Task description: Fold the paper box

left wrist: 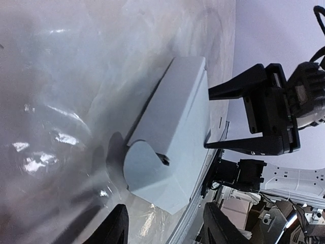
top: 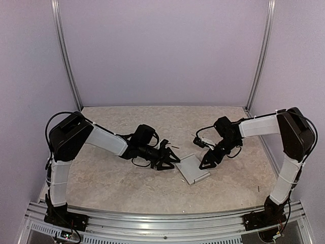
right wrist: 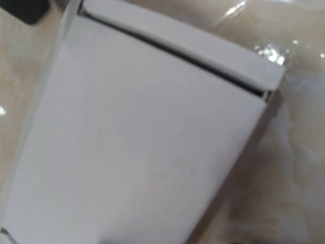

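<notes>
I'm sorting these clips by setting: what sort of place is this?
Probably a robot lab test cell: plain walls framed by aluminium posts, a left arm and right arm bolted to a rail, a paper box between them.

Speckled table [top: 101,178]; paper box [top: 192,169] flat atop

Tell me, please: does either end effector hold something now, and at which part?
Nothing looks held. The paper box lies on the table between the left end effector and the right end effector, both open.
</notes>
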Robot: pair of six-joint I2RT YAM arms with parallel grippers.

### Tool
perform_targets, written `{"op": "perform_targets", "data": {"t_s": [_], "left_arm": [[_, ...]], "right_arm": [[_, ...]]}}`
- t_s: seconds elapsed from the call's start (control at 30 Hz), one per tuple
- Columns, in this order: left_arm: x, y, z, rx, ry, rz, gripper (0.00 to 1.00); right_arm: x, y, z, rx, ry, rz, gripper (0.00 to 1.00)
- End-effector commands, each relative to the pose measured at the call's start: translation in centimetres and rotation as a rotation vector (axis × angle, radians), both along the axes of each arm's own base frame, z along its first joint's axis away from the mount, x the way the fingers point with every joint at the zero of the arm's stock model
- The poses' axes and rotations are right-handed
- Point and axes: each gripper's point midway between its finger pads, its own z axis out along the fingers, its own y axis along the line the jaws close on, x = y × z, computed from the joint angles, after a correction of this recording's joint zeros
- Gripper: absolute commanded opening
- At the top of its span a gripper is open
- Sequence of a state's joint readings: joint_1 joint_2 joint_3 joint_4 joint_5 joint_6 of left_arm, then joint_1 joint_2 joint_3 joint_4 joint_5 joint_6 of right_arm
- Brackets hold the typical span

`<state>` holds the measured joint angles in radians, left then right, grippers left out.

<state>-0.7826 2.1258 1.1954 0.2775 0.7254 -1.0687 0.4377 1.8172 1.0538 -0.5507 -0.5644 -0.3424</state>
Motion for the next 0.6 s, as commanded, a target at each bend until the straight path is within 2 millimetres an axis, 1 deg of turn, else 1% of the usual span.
{"op": "perform_targets", "data": {"t_s": [0.0,0.03,0.17,0.33,0.43,0.57], "left_arm": [[-0.5,-1.0,-2.3,0.007,0.056,-0.033,0.50],[-0.6,-1.2,-2.5,0.004,0.061,-0.041,0.50],[-0.1,-1.7,-2.1,-0.025,0.040,-0.044,0.49],[0.1,-2.2,0.0,-0.058,-0.048,-0.065,0.48],[-0.1,-1.8,1.0,-0.058,-0.072,-0.055,0.46],[-0.5,-1.3,2.2,-0.082,-0.088,-0.051,0.46]], "right_arm": [[0.2,-0.4,-1.3,-0.051,0.002,-0.009,0.54],[0.3,-0.3,-1.3,-0.048,0.001,-0.009,0.54],[0.2,-0.3,-1.5,-0.048,0.007,-0.008,0.54],[0.2,-0.4,-1.6,-0.052,0.006,-0.008,0.54],[0.3,-0.4,-1.5,-0.055,-0.001,-0.009,0.54],[0.4,-0.5,-1.5,-0.061,-0.004,-0.010,0.54]]}}
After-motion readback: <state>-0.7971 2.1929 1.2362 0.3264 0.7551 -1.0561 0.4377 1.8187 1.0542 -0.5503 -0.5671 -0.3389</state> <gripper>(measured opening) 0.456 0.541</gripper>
